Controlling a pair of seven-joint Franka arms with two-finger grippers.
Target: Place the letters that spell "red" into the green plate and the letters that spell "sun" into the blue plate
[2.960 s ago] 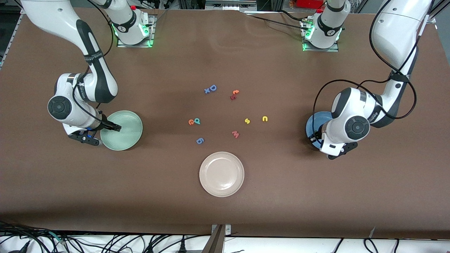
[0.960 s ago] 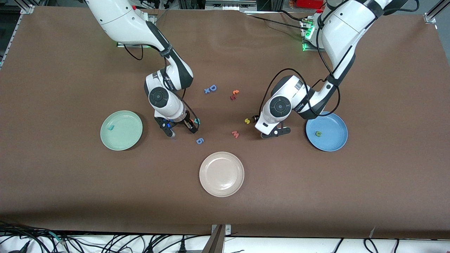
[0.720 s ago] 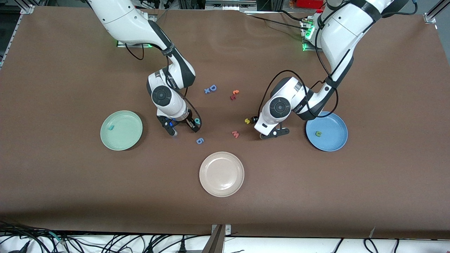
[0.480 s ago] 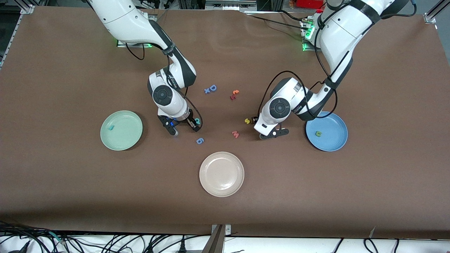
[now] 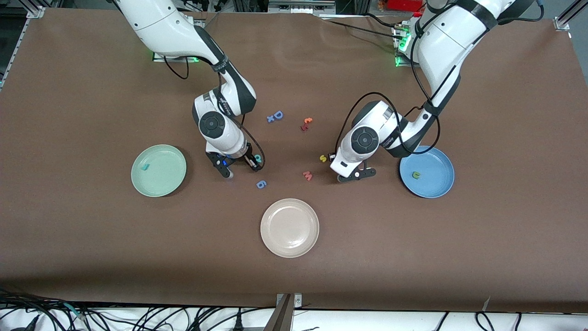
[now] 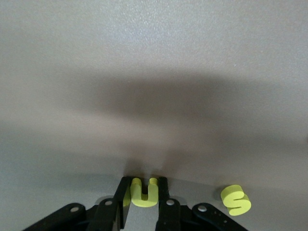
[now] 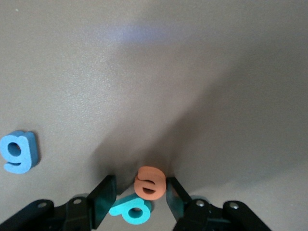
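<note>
My left gripper (image 6: 144, 182) (image 5: 331, 157) is down on the table, shut on the yellow "n" (image 6: 144, 193). The yellow "s" (image 6: 236, 199) (image 5: 323, 158) lies just beside it. My right gripper (image 7: 140, 182) (image 5: 251, 162) stands open on the table with the orange "e" (image 7: 150, 182) and part of the teal "d" (image 7: 134, 210) (image 5: 258, 158) between its fingers. The green plate (image 5: 165, 181) holds the teal "r" (image 5: 145, 167). The blue plate (image 5: 436, 184) holds the olive "u" (image 5: 415, 174).
A beige plate (image 5: 289, 243) sits nearest the front camera. A blue "6" (image 5: 261, 184) (image 7: 18, 151) and a pinkish "w" (image 5: 307, 175) lie between it and the grippers. A blue "D" (image 5: 277, 115) and red-orange pieces (image 5: 306, 123) lie toward the bases.
Both arms came from the plates to the table's middle and settled onto the letters. The left gripper's fingers closed on the "n". The right gripper's fingers narrowed around the "e".
</note>
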